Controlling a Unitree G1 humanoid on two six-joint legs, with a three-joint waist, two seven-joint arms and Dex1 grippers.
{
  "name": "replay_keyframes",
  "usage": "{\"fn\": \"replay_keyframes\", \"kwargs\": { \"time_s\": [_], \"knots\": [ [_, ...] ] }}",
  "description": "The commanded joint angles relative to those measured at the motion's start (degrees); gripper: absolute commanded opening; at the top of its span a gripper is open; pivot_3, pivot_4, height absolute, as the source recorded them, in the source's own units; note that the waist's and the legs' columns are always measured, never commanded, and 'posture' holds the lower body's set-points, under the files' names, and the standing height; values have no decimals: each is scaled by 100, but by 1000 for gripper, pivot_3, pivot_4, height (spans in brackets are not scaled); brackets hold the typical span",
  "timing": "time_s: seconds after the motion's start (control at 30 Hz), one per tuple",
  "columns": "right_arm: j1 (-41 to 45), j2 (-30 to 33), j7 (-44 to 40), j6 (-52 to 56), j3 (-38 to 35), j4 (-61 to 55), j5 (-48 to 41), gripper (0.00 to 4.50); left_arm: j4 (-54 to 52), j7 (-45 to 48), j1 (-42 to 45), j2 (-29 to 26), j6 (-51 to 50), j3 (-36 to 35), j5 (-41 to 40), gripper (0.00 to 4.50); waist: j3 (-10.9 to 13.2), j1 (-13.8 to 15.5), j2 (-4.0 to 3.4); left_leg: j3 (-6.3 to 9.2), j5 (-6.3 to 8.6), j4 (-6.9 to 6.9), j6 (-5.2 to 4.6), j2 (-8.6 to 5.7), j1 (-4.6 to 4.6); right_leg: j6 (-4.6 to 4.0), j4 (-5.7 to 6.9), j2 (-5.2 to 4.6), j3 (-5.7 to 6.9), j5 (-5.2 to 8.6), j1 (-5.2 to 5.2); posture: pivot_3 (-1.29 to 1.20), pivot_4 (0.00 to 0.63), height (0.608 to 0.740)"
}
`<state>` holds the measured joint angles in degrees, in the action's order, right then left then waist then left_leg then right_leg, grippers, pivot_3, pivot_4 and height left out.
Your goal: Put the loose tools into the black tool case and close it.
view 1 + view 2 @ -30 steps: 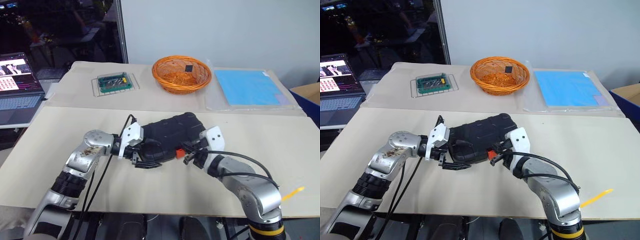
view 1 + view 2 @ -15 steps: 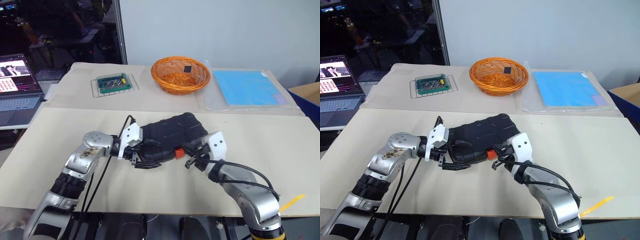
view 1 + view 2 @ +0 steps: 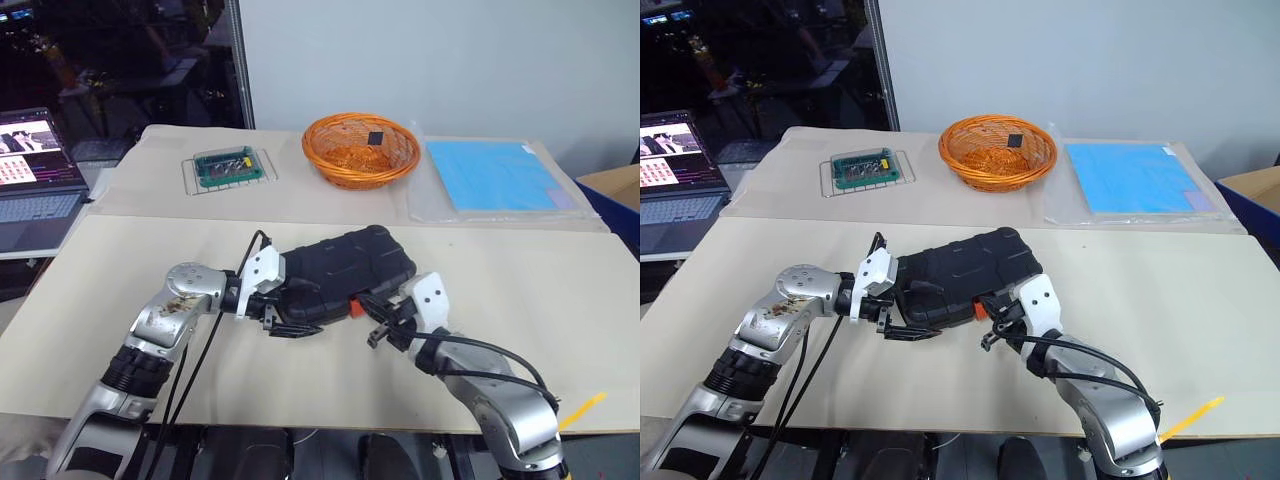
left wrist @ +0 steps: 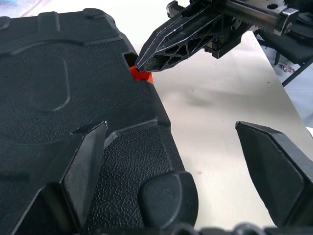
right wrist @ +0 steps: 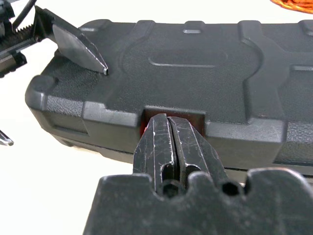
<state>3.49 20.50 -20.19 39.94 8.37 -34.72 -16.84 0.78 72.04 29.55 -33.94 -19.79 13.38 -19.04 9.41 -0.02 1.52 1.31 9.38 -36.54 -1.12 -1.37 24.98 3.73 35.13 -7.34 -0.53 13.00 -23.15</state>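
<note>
The black tool case [image 3: 335, 275] is seen lying shut on the beige worktop [image 3: 540, 290], about midway across it and nearer its front edge than its back edge. The small orange latch [image 4: 142, 77] is set in the case's front edge.

The left gripper [image 4: 171, 161] is held wide open at the case's left end: one finger [image 4: 83, 166] is laid on the lid's textured top, the other is left over the bare worktop past the case's front edge. Nothing is clamped by it.

The right gripper [image 5: 172, 147] is pressed fully shut, with nothing held between its fingers; its joined tip is placed at the orange latch, touching or all but touching it.

Towards the worktop's back edge, an orange wicker basket [image 3: 361, 148] is set near the middle, a green circuit board on a wire rack [image 3: 231, 165] to its left, and a blue sheet [image 3: 497, 175] to its right. A laptop [image 3: 35, 165] is seen open beyond the left edge.
</note>
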Motion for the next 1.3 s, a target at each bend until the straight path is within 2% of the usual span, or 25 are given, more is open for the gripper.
{"fn": "replay_keyframes", "kwargs": {
  "time_s": [0.03, 0.3, 0.43, 0.63, 0.87, 1.03, 1.1, 1.17, 1.23, 1.27, 1.3],
  "knots": [
    [-90, 218, -45, -4, 258, 225, 277, 35, 144, -10, -156, -69, -133, 174, 198, 4500, -2, 0, 1, 0, 0, 0, 0, 0, -2, 0, 0, 0, 0, 0, 1, 0, 150, 740],
    [-118, 339, -76, -181, 615, 775, 696, 35, 154, -21, -160, -42, -144, 181, 201, 4500, -23, -5, 7, -5, 2, 15, 3, 5, -32, -2, -6, -1, -1, 1, 21, 0, 150, 740],
    [-105, 447, -170, -461, 796, 1102, 943, 35, 151, -30, -176, -9, -145, 179, 223, 4500, -35, -22, 17, -9, 10, 30, 16, 20, -77, -10, -16, -3, -1, 9, 68, 0, 150, 740],
    [-432, 563, -243, -639, 828, 1017, 1072, 35, 129, -78, -205, 0, -166, 157, 216, 4500, -79, -53, 48, -9, 16, 55, 26, 34, -84, -18, -30, -24, -1, 16, 73, 0, 150, 740],
    [-30, 444, -222, -818, 847, 1424, 1245, 35, 137, -115, -215, 25, -183, 161, 221, 4500, -97, -69, 56, -8, 17, 59, 27, 35, -85, -17, -34, -37, -2, 18, 73, 0, 150, 740],
    [-55, 99, -62, -1137, 268, 1007, 871, 35, 126, -181, -198, 118, -63, 21, 114, 4500, -96, -68, 56, -9, 17, 66, 28, 36, -77, -17, -36, -68, 6, 18, 65, 0, 150, 740],
    [-248, -111, -268, -1832, -132, 587, 441, 35, -79, -358, -274, 275, -81, -290, -183, 4500, -87, -55, 46, -8, 17, 67, 28, 36, -65, -17, -35, -71, 11, 18, 55, 0, 150, 740],
    [-459, -83, -511, -1830, -450, 206, 38, 35, -252, -519, -350, 375, 1, -513, -304, 4500, -71, -36, 30, -12, 17, 67, 28, 29, -42, -15, -34, -81, 14, 17, 32, 0, 150, 740],
    [-695, 72, -714, -1823, -848, -148, -303, 605, -529, -473, -429, 232, -601, -691, -693, 4500, -59, -17, 24, -26, 10, 61, 19, 11, 5, -1, -16, -72, 21, 0, -5, 0, 150, 740],
    [-964, 334, -953, -1820, -1080, -366, -412, 848, -751, -433, -565, 124, -813, -896, -976, 4500, -55, -14, 21, -31, -11, 50, -16, 10, 23, 21, -11, -54, 21, -16, -15, 0, 150, 740],
    [-1194, 537, -1141, -1799, -1300, -543, -533, 1071, -950, -418, -692, 34, -976, -1066, -1193, 4500, -51, -13, 19, -31, -17, 48, -25, 6, 26, 3, -12, -41, 19, -35, -16, 0, 150, 740]
  ]
}}
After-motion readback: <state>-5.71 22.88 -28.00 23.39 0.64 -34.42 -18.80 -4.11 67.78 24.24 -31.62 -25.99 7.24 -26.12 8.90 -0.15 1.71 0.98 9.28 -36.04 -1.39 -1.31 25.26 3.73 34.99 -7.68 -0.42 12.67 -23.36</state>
